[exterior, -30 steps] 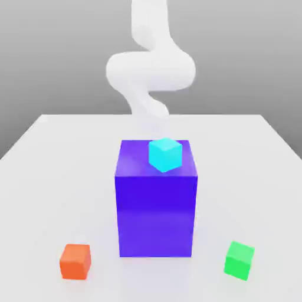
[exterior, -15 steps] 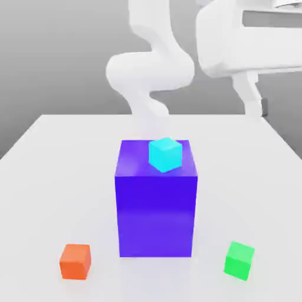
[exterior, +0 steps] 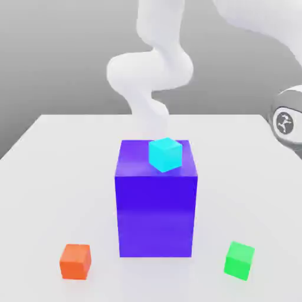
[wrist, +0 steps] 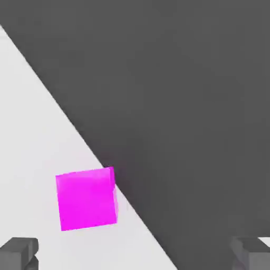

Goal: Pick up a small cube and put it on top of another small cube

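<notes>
In the hand view, the small cube (wrist: 87, 199), bright magenta and glossy, rests on the white table (wrist: 31, 132) close to the table's edge. My gripper (wrist: 134, 256) is open, with both dark fingertips (wrist: 19, 253) spread wide and nothing between them. The cube lies ahead of the fingers and apart from them, nearer to one of them. In the exterior view, a cyan small cube (exterior: 164, 154) sits on top of the big blue-violet block (exterior: 155, 200). An orange small cube (exterior: 75, 261) and a green one (exterior: 239, 260) lie on the table in front of the block.
The white arm (exterior: 150, 71) rises behind the block and bends over to the exterior view's right, where a round joint (exterior: 287, 121) hangs above the table's far right edge. Beyond the table edge by the magenta cube lies dark floor (wrist: 200, 105).
The arm has swung: the wide link seen at upper right half a second ago has gone, and a round joint now hangs at the right edge. No cube has moved.
</notes>
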Controlling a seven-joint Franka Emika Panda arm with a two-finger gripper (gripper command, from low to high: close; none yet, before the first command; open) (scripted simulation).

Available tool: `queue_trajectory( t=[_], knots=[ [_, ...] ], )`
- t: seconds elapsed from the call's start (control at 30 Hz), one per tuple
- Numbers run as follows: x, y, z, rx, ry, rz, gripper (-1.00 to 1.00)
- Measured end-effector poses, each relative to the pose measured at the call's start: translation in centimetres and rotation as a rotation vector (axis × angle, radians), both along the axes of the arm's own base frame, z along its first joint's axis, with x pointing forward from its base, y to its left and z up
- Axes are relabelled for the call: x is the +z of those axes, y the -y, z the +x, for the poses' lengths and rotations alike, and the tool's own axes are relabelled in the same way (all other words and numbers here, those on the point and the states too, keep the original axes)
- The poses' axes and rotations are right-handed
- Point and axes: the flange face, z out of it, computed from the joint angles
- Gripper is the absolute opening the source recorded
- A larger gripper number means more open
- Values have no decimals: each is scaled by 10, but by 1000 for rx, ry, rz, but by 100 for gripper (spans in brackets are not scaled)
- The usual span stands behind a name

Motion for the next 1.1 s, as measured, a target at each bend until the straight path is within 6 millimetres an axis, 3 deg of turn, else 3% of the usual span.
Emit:
queue_trajectory(
  t=[0.13, 0.17, 0.37, 0.43, 0.53, 0.63, 0.9, 1.1],
  knots=[
    [-69, -11, -6, 41, -22, -20, 0],
    [-83, -11, -7, 43, -23, -21, -100],
    [-90, -11, -7, 43, -25, -20, -100],
    [-74, -11, -7, 44, -25, -21, -100],
    [-33, -9, -9, 34, -25, -21, -100],
    [-14, 12, -23, -55, -20, -28, -100],
    [16, 75, -77, -332, -17, -28, -100],
    [20, 114, -120, -510, -25, -20, -100]
  ],
)
